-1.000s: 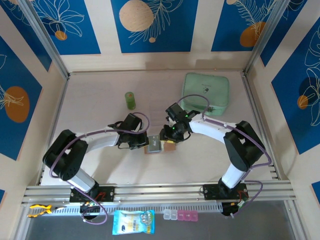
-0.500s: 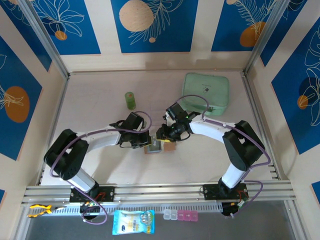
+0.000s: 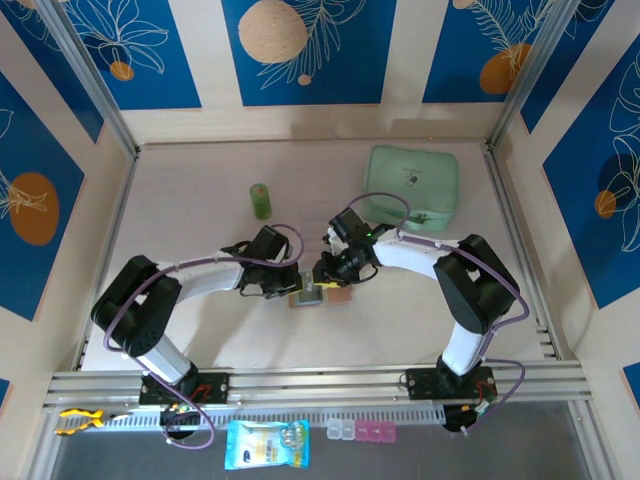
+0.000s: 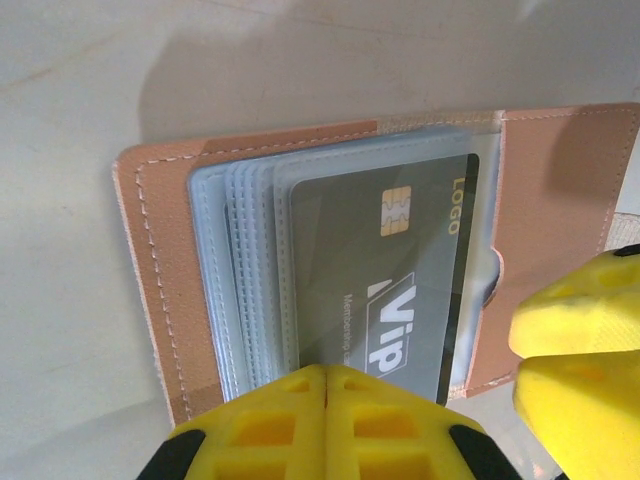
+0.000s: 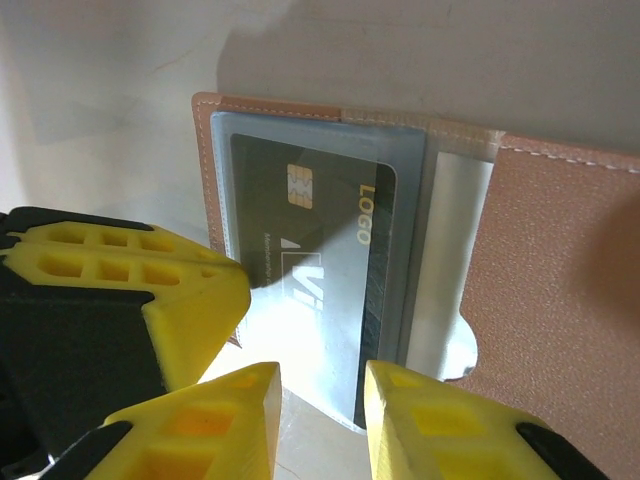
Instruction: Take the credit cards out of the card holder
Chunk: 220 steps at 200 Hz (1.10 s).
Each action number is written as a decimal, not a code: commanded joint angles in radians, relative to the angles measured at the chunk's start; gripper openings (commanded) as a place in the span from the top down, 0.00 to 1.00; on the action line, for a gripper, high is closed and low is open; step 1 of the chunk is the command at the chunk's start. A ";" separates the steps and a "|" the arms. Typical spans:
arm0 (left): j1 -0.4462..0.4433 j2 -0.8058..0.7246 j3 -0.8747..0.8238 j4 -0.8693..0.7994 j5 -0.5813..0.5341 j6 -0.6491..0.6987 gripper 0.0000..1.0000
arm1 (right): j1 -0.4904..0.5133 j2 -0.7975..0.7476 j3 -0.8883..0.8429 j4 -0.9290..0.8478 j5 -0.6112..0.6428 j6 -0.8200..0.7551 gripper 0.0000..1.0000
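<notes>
**Operator:** Where is the card holder?

**Guide:** Work outward from your side. A blue packet point(image 3: 266, 443) and some small pink boxes point(image 3: 362, 431) lie in front of the arm bases, well nearer to you than the card holder point(image 3: 309, 294). The holder lies open and flat on the tabletop point(image 3: 200, 200), between your two wrists.

**Operator:** What are the fingers doing?

**Guide:** Your left fingers point(image 4: 270, 420) are pressed together, with their tips at the holder's edge over the stacked clear sleeves. Your right fingers point(image 5: 440, 425) stand slightly spread. The edge of the top sleeve sits at the gap, but you cannot tell whether they touch it.

**Operator:** And the cards?

**Guide:** One dark card point(image 4: 400, 270), with a chip and "VIP" print, sits inside the holder's top sleeve. Beyond the holder, a green bottle point(image 3: 260, 200) stands to its far left and a mint-green pouch point(image 3: 411, 185) lies to its far right. Both are well apart from the holder.
</notes>
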 commanded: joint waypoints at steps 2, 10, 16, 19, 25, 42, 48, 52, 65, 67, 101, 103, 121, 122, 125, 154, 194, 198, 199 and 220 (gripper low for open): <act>-0.008 0.008 -0.009 -0.003 -0.001 0.016 0.97 | 0.004 0.023 0.022 -0.006 -0.018 -0.024 0.71; -0.007 0.008 -0.009 -0.002 -0.001 0.014 0.97 | 0.004 0.026 0.022 -0.002 -0.019 -0.022 0.71; -0.009 0.008 -0.009 -0.002 -0.001 0.015 0.97 | 0.004 0.029 0.022 0.000 -0.021 -0.021 0.71; -0.009 0.008 -0.009 -0.002 -0.001 0.014 0.97 | 0.004 0.030 0.023 0.002 -0.023 -0.021 0.71; -0.007 0.008 -0.009 -0.002 -0.001 0.015 0.97 | 0.005 0.032 0.024 0.006 -0.026 -0.021 0.71; -0.008 0.008 -0.009 -0.002 -0.002 0.014 0.97 | 0.006 0.039 0.024 0.012 -0.030 -0.018 0.74; -0.008 0.009 -0.009 -0.002 -0.003 0.014 0.97 | 0.006 0.041 0.025 0.015 -0.032 -0.019 0.75; -0.008 0.010 -0.009 -0.002 -0.003 0.015 0.97 | 0.006 0.042 0.025 0.017 -0.034 -0.018 0.75; -0.007 0.009 -0.010 -0.004 -0.002 0.014 0.97 | 0.006 0.045 0.025 0.025 -0.038 -0.016 0.75; -0.008 0.008 -0.010 -0.004 -0.002 0.014 0.97 | 0.006 0.045 0.025 0.026 -0.040 -0.017 0.75; -0.008 0.004 -0.009 -0.007 -0.004 0.015 0.97 | 0.006 0.053 0.030 0.030 -0.034 -0.020 0.75; -0.008 0.005 -0.009 -0.007 -0.004 0.016 0.97 | 0.006 0.053 0.031 0.029 -0.032 -0.021 0.75; -0.008 0.004 -0.009 -0.008 -0.005 0.015 0.97 | 0.006 0.064 0.034 0.025 -0.027 -0.028 0.76; -0.007 0.004 -0.009 -0.008 -0.005 0.015 0.97 | 0.006 0.064 0.034 0.025 -0.027 -0.028 0.75; -0.008 0.004 -0.009 -0.008 -0.004 0.015 0.97 | 0.006 0.065 0.034 0.025 -0.027 -0.029 0.75; -0.006 -0.009 -0.013 0.011 0.004 0.004 0.97 | 0.006 0.069 0.025 0.047 -0.038 -0.035 0.76; -0.006 -0.033 0.008 -0.010 -0.007 0.004 0.96 | 0.006 0.071 0.012 0.065 -0.031 -0.036 0.77; -0.006 -0.034 0.012 -0.016 -0.008 0.008 0.96 | 0.006 0.073 0.011 0.067 -0.033 -0.037 0.77; -0.005 -0.034 0.013 -0.018 -0.009 0.008 0.96 | 0.006 0.073 0.010 0.067 -0.033 -0.037 0.77; -0.003 -0.037 0.043 -0.072 -0.034 0.038 0.96 | 0.006 0.078 0.007 0.071 -0.033 -0.040 0.77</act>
